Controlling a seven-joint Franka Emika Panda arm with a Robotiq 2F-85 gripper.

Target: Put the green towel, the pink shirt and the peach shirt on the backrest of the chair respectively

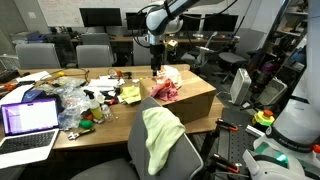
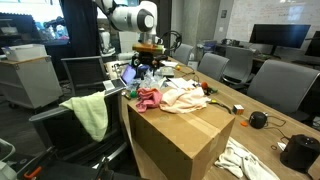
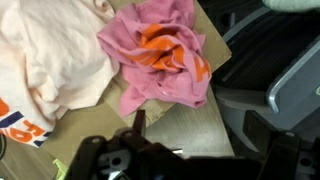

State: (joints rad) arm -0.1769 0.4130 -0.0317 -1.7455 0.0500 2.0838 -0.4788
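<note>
The green towel [image 1: 160, 135] [image 2: 90, 115] hangs over the backrest of the grey chair [image 1: 185, 158] [image 2: 62, 125] in both exterior views. The pink shirt [image 1: 165, 90] [image 2: 150, 99] [image 3: 155, 50] lies crumpled on a cardboard box [image 1: 195, 98] [image 2: 180, 140] [image 3: 175, 115], showing orange print in the wrist view. Beside it on the box lies the peach shirt [image 1: 172, 75] [image 2: 187, 95] [image 3: 50, 60]. My gripper [image 1: 155, 63] [image 2: 148, 62] [image 3: 200, 130] hovers open above the pink shirt, holding nothing.
A cluttered desk with a laptop [image 1: 28, 120] stands under the box. Other grey chairs [image 2: 285, 85] and monitors [image 1: 100, 17] surround the desk. A white cloth [image 2: 245, 160] and a black object [image 2: 300, 150] lie near the box.
</note>
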